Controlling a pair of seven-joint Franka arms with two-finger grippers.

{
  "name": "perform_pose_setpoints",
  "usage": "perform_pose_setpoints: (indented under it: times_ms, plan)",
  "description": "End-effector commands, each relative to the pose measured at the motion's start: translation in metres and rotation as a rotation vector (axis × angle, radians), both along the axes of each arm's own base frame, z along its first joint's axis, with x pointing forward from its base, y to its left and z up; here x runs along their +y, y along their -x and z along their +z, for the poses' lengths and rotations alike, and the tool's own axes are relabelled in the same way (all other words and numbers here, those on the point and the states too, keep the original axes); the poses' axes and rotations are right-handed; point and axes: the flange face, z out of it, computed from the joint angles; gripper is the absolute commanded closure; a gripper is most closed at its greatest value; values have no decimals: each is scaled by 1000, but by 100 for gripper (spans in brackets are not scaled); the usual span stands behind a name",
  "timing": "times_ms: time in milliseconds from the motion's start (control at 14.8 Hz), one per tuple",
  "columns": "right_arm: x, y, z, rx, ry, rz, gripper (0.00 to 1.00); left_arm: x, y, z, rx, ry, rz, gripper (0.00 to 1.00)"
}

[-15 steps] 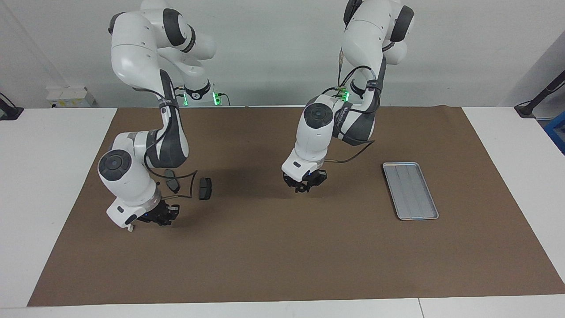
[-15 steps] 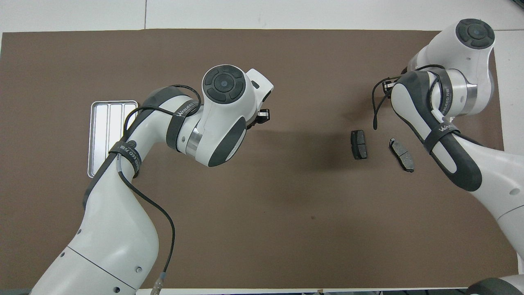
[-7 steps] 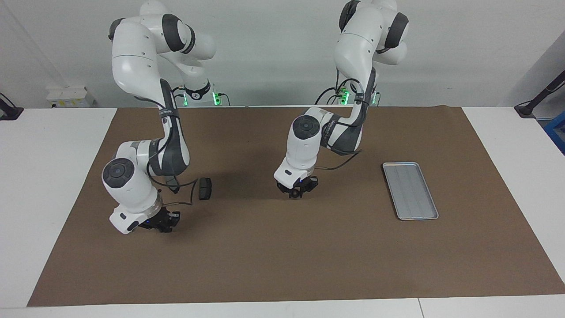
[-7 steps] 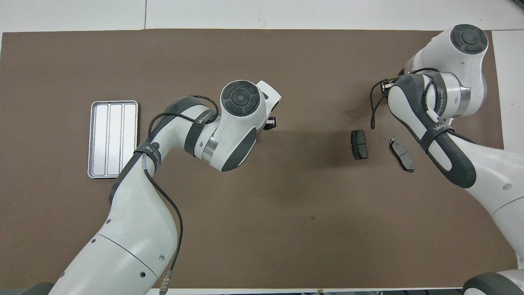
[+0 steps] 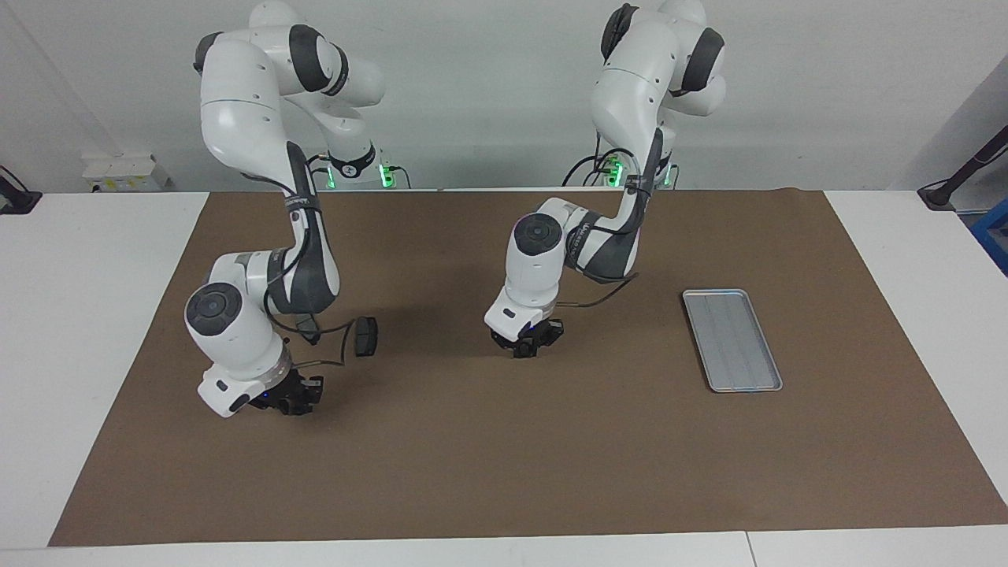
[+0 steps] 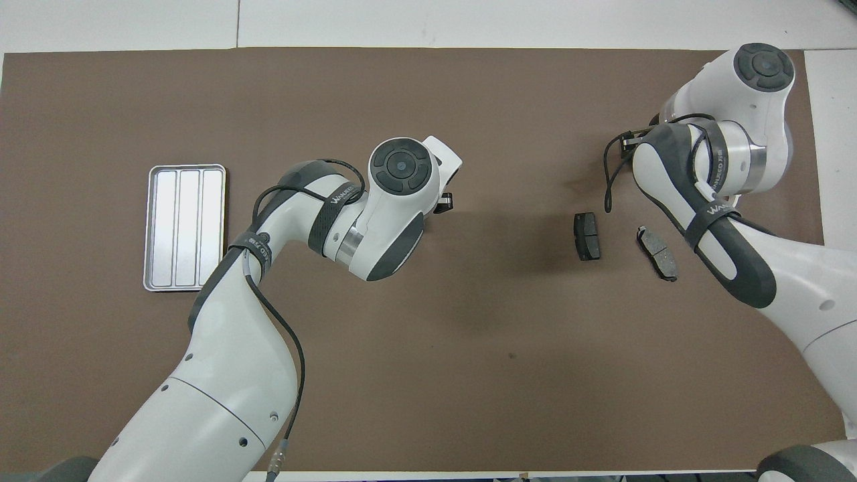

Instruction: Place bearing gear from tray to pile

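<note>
The left gripper [image 5: 526, 347] hangs low over the brown mat [image 5: 504, 441], mid-table; its grip is unreadable. The right gripper [image 5: 293, 403] hangs near two dark pads [image 6: 588, 235], grip likewise unreadable. The tray [image 5: 732, 339] lies apart.

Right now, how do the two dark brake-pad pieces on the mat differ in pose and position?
The pad toward the table's middle lies square to the mat's edges; the pad toward the right arm's end lies slanted. The middle pad shows whole in both views, while in the facing view the right arm largely hides the slanted one. Both are dark grey, flat on the brown mat, apart from each other.
</note>
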Motion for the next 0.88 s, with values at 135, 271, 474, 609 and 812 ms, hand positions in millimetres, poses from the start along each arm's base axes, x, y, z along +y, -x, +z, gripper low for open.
perform_pose_setpoints:
  times_ms: [135,271,474,609,812]
  plan:
    - [18,7,37,-4,18,47,0,1,4,-8,-38,-7,5,100]
    - [28,9,48,-2,32,68,0,1,4,-9,-41,-4,5,96]
    - [35,13,60,8,32,69,0,7,-1,-8,-63,-35,-18,5]
    - [62,22,73,33,35,-4,0,10,-3,-3,-61,-45,-19,0]
    - [99,32,90,42,37,-81,0,47,-25,26,-80,-48,9,0]
